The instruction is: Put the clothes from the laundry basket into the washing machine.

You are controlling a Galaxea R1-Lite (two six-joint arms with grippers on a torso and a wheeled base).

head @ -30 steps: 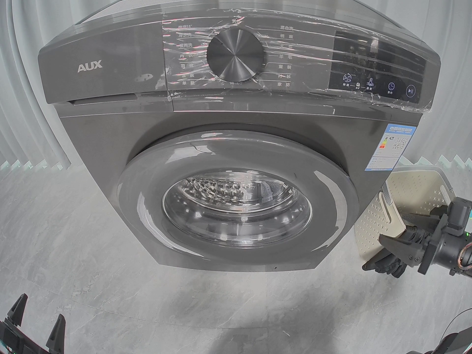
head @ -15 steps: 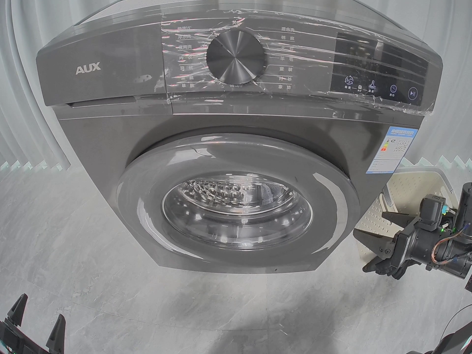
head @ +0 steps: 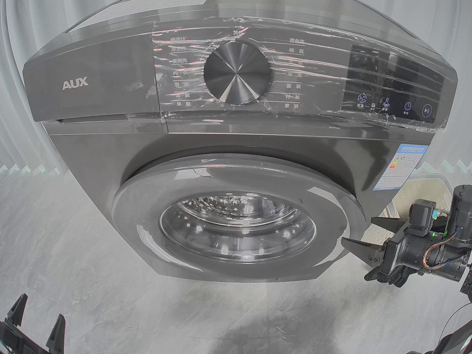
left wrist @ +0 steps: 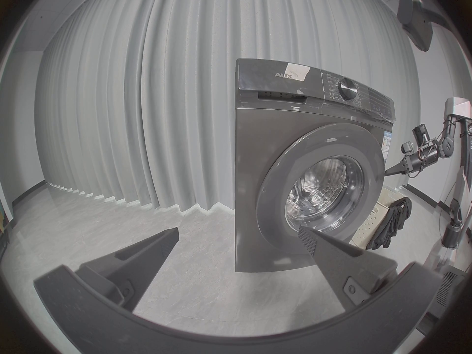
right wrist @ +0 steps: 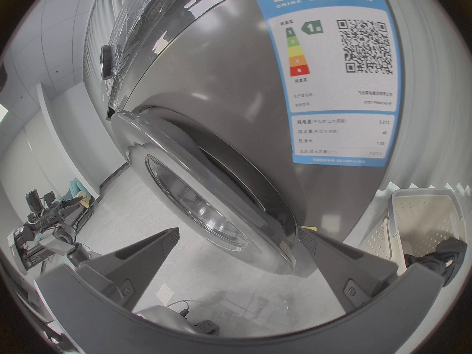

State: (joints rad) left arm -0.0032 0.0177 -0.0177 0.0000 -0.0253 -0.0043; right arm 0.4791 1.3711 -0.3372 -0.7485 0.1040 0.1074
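Head view, right hand (head: 357, 229): mine; fingers apart, empty, tips just beside the door's right edge.
Left hand (head: 41, 307): mine; fingers apart, empty, held low, well apart from the machine.
Washing machine (head: 236, 138): grey front-loader, ahead of both my hands.
Door (head: 236, 222): round, glass centre, looks shut.
Laundry basket (head: 432, 188): cream, perforated, on the floor behind my right hand, beside the machine.
Clothes (head: 393, 274): dark, draped over the basket's rim, just below my right hand, not in it.

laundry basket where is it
Head view: the laundry basket stands on the floor at the robot's right, beside the washing machine, behind the right gripper.
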